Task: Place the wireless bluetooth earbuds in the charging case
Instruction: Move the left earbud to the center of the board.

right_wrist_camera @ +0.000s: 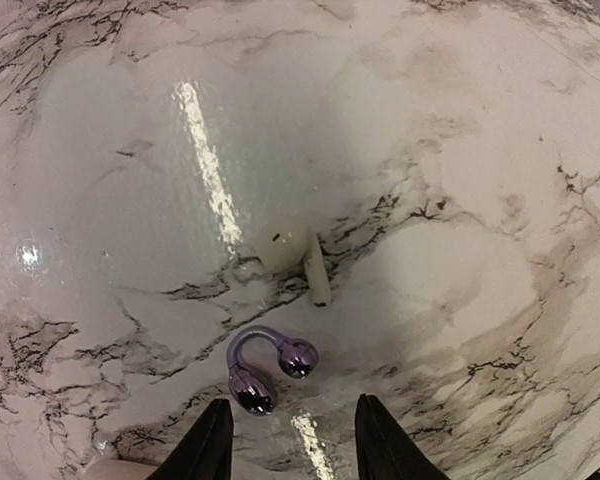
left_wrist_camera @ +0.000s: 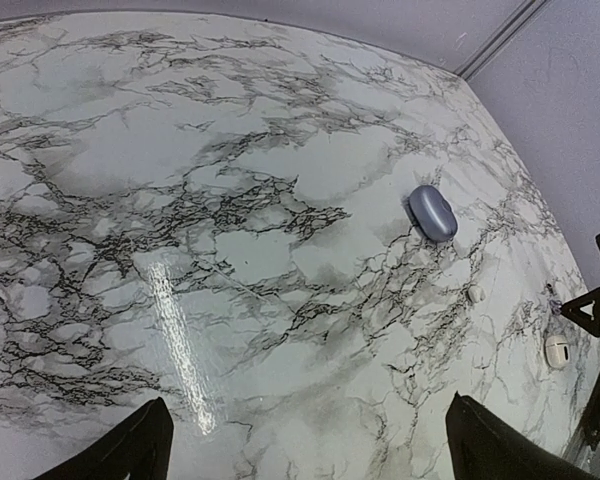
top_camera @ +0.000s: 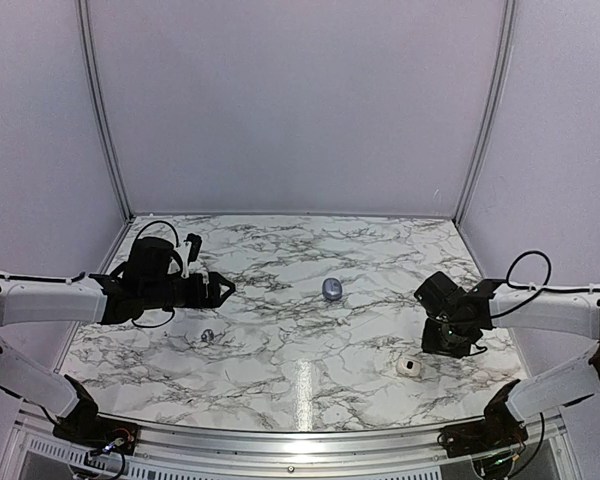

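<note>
Right claw [right_wrist_camera: 295, 402], half-spread and empty, hangs above an earbud [right_wrist_camera: 268, 368] toward the right edge of the counter [top_camera: 280, 250], apparently aligned for pickup; left claw [left_wrist_camera: 307, 400] gapes wide, facing the mid-counter case [left_wrist_camera: 432, 212].

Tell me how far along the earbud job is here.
Done: nothing; the charging case sits shut, untouched. In hand: nothing; the left gripper and right gripper are both open and empty, the right one hovering close to one purple earbud. The second earbud lies near the left arm. Left: open the case, pick up each earbud, seat both.
</note>
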`<action>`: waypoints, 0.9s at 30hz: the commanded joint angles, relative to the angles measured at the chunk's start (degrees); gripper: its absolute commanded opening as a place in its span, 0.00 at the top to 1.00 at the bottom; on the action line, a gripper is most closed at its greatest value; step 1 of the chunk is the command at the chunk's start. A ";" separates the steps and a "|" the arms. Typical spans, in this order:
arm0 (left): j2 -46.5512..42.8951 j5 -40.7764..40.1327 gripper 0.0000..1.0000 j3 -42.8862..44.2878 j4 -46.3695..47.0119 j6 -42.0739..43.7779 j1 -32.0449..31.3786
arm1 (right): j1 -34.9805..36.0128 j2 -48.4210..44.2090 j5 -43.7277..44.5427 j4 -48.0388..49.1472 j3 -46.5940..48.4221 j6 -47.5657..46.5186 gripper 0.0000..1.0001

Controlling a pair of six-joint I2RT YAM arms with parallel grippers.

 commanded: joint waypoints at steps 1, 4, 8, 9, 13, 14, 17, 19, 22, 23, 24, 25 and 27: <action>0.07 0.33 0.01 -0.35 1.31 0.66 -0.15 | -0.90 1.10 1.47 4.02 0.67 0.12 0.59; 0.16 0.36 0.01 -0.40 1.31 0.62 -0.15 | -1.40 2.27 1.48 5.14 0.68 -0.65 0.59; -0.31 0.34 0.01 -0.66 1.31 0.68 -0.15 | -1.84 3.40 2.45 5.91 0.85 -1.50 0.59; -0.42 0.29 0.01 -0.69 1.31 0.69 -0.15 | -2.06 3.74 2.67 6.30 0.72 -1.93 0.59; -0.41 -0.08 0.01 -0.81 1.31 0.91 -0.11 | -2.67 5.15 1.80 8.06 0.00 -2.81 0.60; -0.40 -0.24 0.01 -0.73 1.29 0.90 -0.15 | -2.67 5.48 1.38 8.49 -0.26 -2.74 0.60; -0.48 -0.38 0.01 -0.70 1.31 0.86 -0.15 | -2.67 6.04 0.43 10.23 -0.91 -2.80 0.63; -0.47 -0.56 0.01 -0.71 1.31 0.91 -0.14 | -2.67 6.46 -0.91 10.99 -1.07 -2.87 0.66; -0.69 -0.81 0.01 -0.93 1.31 1.20 -0.15 | -2.67 6.80 -1.87 11.69 -1.29 -2.87 0.69; -0.80 -0.90 0.01 -0.98 1.30 1.28 -0.13 | -2.73 6.89 -1.90 11.91 -1.40 -3.07 0.70; -0.81 -0.96 0.01 -1.05 1.31 1.34 -0.14 | -2.68 6.90 -1.93 12.21 -1.43 -3.34 0.72; -0.92 -0.92 0.01 -1.13 1.31 1.38 -0.15 | -2.67 7.01 -2.14 12.47 -1.43 -3.55 0.73; -1.10 -1.06 0.01 -1.31 1.27 1.37 -0.15 | -2.60 7.34 -3.17 13.27 -1.52 -4.01 0.76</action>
